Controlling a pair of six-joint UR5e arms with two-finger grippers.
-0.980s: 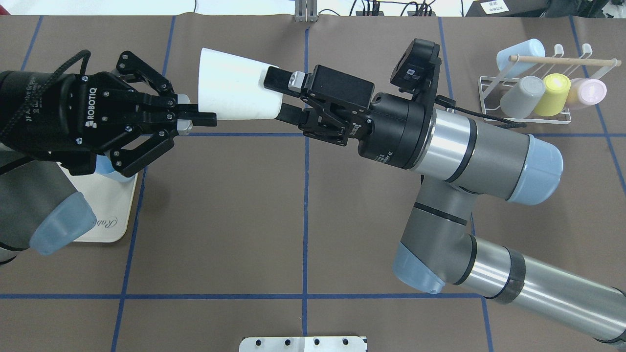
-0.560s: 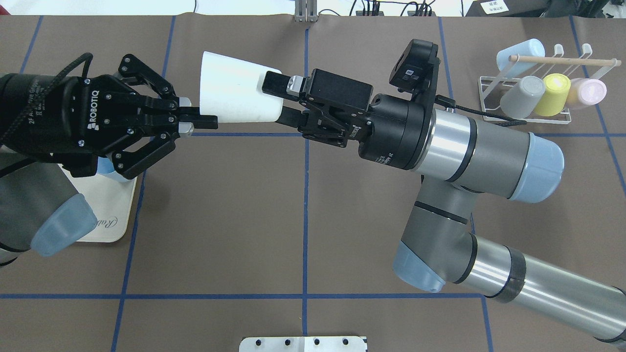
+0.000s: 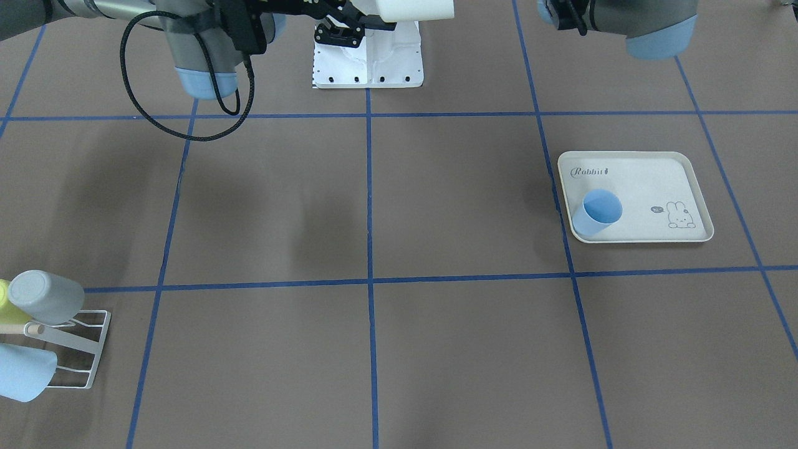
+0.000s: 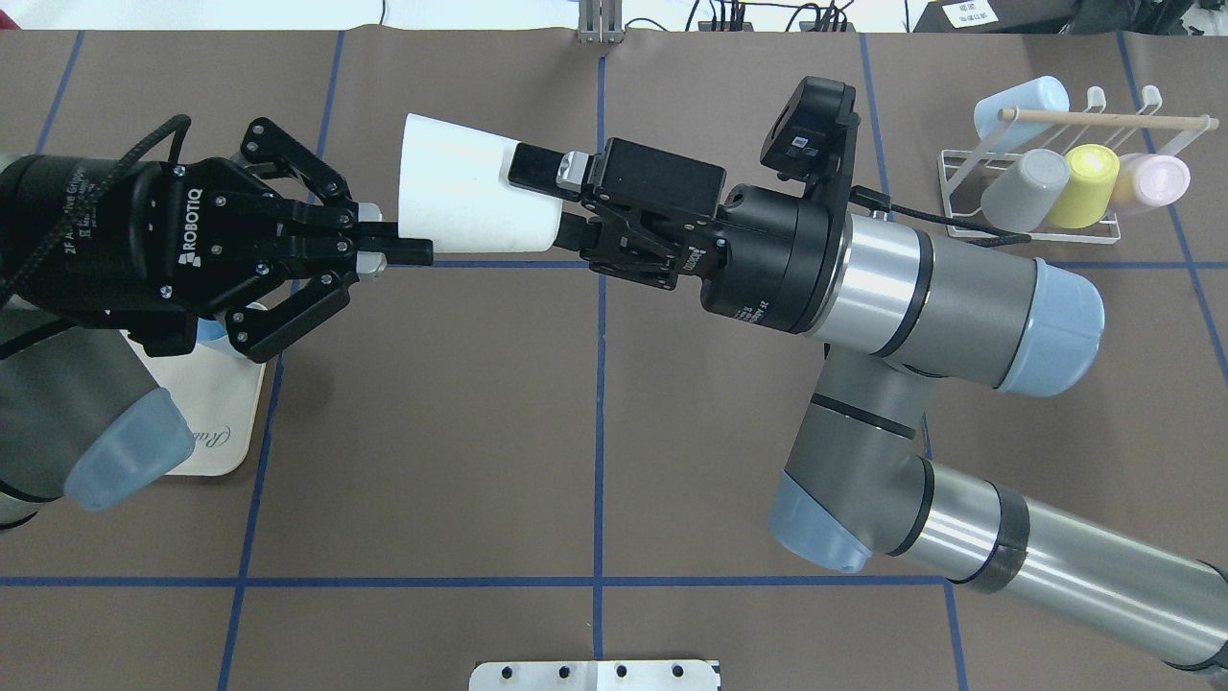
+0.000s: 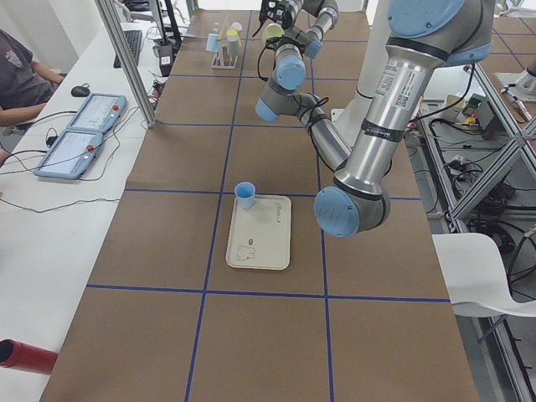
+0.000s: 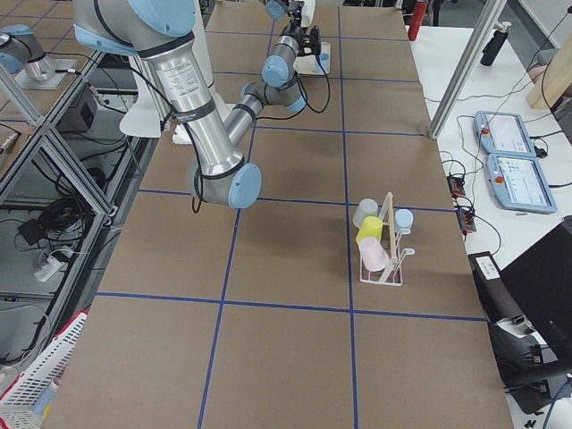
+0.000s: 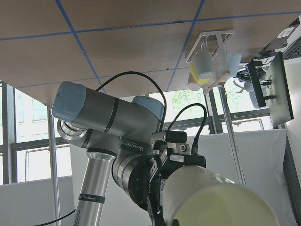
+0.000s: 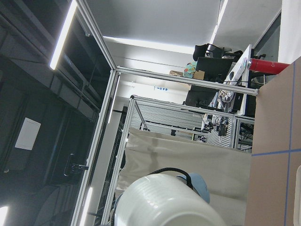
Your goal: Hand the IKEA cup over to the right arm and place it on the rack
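The white IKEA cup (image 4: 470, 192) hangs on its side above the table, rim toward my left arm. My left gripper (image 4: 393, 251) is shut on the lower edge of the rim. My right gripper (image 4: 542, 197) stands open, with one finger over the cup's narrow base end and the other below it. The cup (image 7: 211, 197) fills the bottom of the left wrist view, and its base (image 8: 164, 202) shows in the right wrist view. The white wire rack (image 4: 959, 226) with a wooden dowel stands at the far right, well away from both grippers.
The rack (image 3: 81, 349) carries light blue, grey, yellow and pink cups. A cream tray (image 3: 642, 181) with a blue cup (image 3: 600, 211) on it lies under my left arm. A loose black cable loops off the right arm (image 3: 187, 75).
My left gripper and the cup have shifted a little right and toward the robot. My right gripper has barely moved; its fingers reach only slightly further along the cup's base.
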